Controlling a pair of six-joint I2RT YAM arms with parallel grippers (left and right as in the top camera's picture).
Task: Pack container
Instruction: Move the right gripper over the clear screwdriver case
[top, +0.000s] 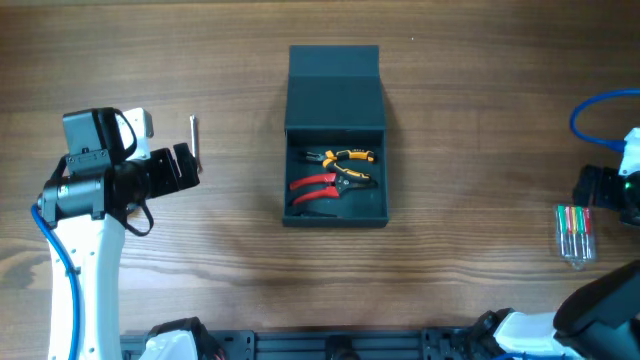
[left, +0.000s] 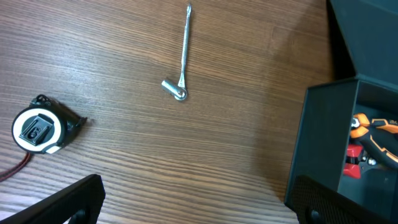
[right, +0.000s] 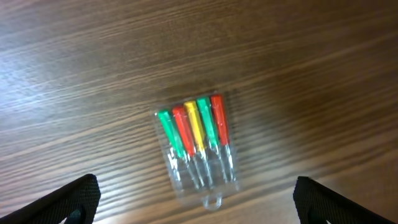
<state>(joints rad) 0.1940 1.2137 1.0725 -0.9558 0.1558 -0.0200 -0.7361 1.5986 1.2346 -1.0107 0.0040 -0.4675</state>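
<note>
The left tool (left: 198, 202) hangs over the bare counter (left: 186, 149), its jaws wide apart and holding nothing. Just ahead of it lies a thin silver wrench (left: 185, 50), and a tape measure (left: 38, 129) rests nearby. The container (top: 362, 206) sits mid-counter, its lid open on the far side, with yellow-handled pliers (top: 345, 157) and red-handled pliers (top: 315, 185) inside. The right tool (right: 196, 199), jaws also apart and empty, hovers over a clear pack of coloured screwdrivers (right: 196, 146) at the counter's right side.
</note>
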